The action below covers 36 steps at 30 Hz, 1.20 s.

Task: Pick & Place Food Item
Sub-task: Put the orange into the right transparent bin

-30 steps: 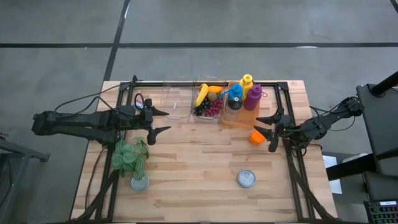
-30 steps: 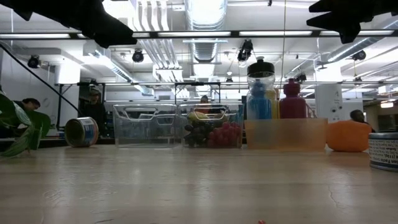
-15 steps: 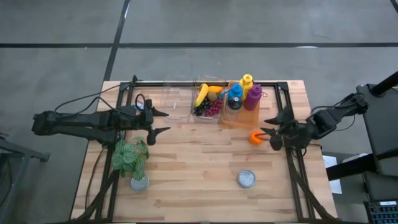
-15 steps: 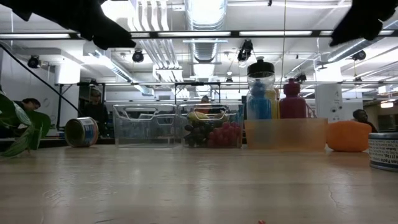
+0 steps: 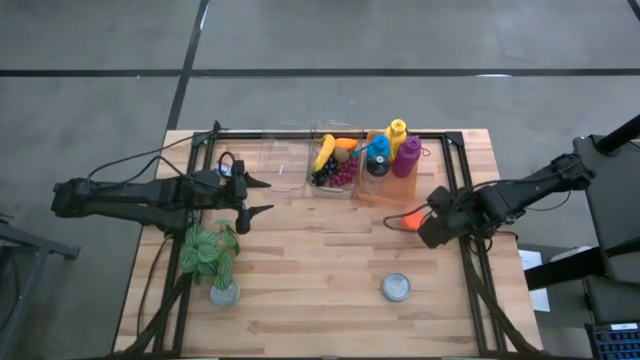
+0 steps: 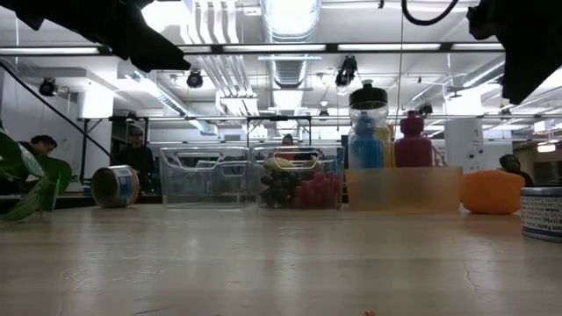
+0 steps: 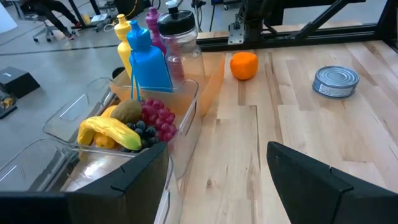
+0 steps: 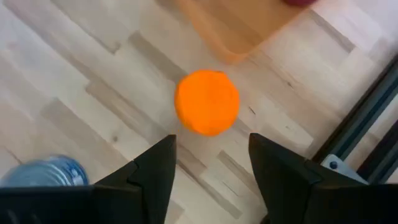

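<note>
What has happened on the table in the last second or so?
The right gripper swung in over the orange and now points down at it, fingers open on either side above it, nothing gripped yet. The orange has not moved. The left gripper stayed open where it was near the fruit bin, and the can and plant are unchanged.

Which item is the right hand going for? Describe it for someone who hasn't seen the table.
Start at the orange tray of bottles at the table's far edge. Just off its right front corner, on bare wood, sits the orange, below the open right hand. It is the only loose fruit; the rest lies in a clear bin.
</note>
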Tool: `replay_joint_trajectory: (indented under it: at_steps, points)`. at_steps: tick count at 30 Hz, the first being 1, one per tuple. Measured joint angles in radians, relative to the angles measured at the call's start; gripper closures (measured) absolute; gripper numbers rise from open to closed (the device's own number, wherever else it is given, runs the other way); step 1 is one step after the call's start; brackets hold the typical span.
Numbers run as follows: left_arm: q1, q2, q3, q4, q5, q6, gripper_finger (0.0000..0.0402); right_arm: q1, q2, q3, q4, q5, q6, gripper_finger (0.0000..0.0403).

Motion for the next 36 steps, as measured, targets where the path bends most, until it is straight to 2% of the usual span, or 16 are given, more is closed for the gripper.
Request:
replay_joint_trajectory:
  at_steps: [9, 13, 24, 36]
  points:
    - [0.0, 0.0, 0.0, -0.007, 0.0, 0.0, 0.0125, -0.08, 0.004, -0.027, 0.041, -0.006, -0.021, 0.008]
    - [0.0, 0.0, 0.0, -0.01, 0.0, -0.002, 0.0125, -0.126, 0.023, -0.07, 0.087, -0.04, -0.075, 0.0045]
    - [0.0, 0.0, 0.0, -0.037, 0.0, -0.002, 0.0125, -0.267, 0.031, -0.18, 0.254, -0.084, -0.21, 0.0039]
    - [0.0, 0.0, 0.0, -0.053, 0.0, 0.0, 0.0125, -0.387, 0.031, -0.363, 0.491, -0.148, -0.313, 0.0039]
